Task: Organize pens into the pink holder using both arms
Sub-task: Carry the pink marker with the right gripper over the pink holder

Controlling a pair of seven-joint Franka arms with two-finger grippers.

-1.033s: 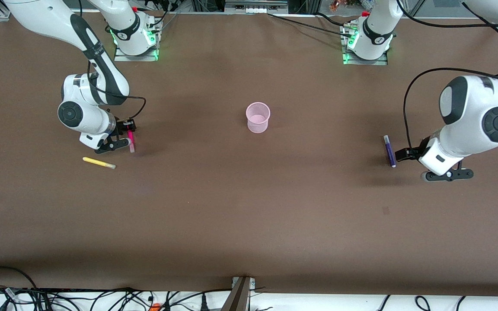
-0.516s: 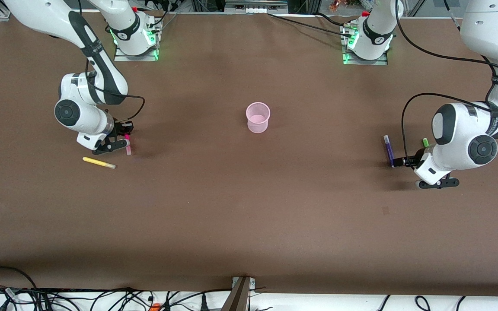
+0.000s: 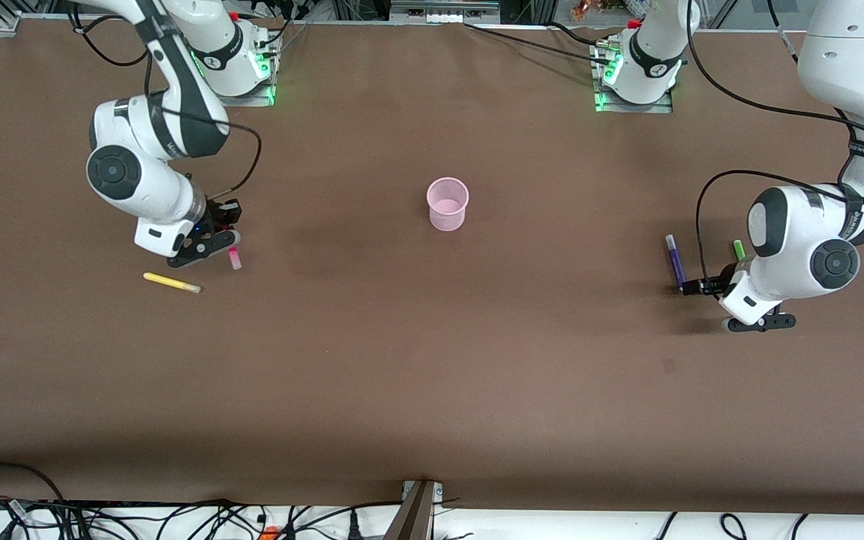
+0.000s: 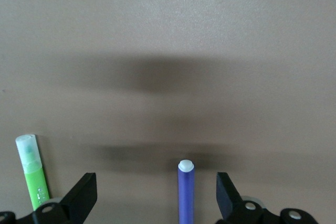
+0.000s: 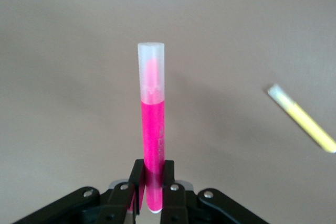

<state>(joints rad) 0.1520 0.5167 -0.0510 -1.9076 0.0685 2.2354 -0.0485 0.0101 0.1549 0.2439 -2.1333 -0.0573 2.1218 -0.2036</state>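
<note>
The brown table (image 3: pixel 432 360) carries everything. The right arm (image 3: pixel 139 172) reaches down at its own end of the table, and the left arm (image 3: pixel 807 240) bends low at the other end.

The pink holder (image 3: pixel 447 204) stands upright in the middle of the table, well apart from both arms.

The right gripper (image 3: pixel 223 238) is closed around the magenta pen (image 5: pixel 152 140). The fingers (image 5: pixel 137 179) squeeze the pen near one end, and its pale cap points away from the gripper. The pen is lifted off the table.

The left gripper (image 4: pixel 155 195) is low above the purple pen (image 4: pixel 186 192), with the fingers (image 4: pixel 84 195) spread wide on both sides of it and not touching it. This pen lies flat on the table.

The green pen (image 4: pixel 32 171) lies just beside the left gripper, outside its fingers. The yellow pen (image 3: pixel 171 283) lies flat near the right gripper, a little nearer to the front camera.
</note>
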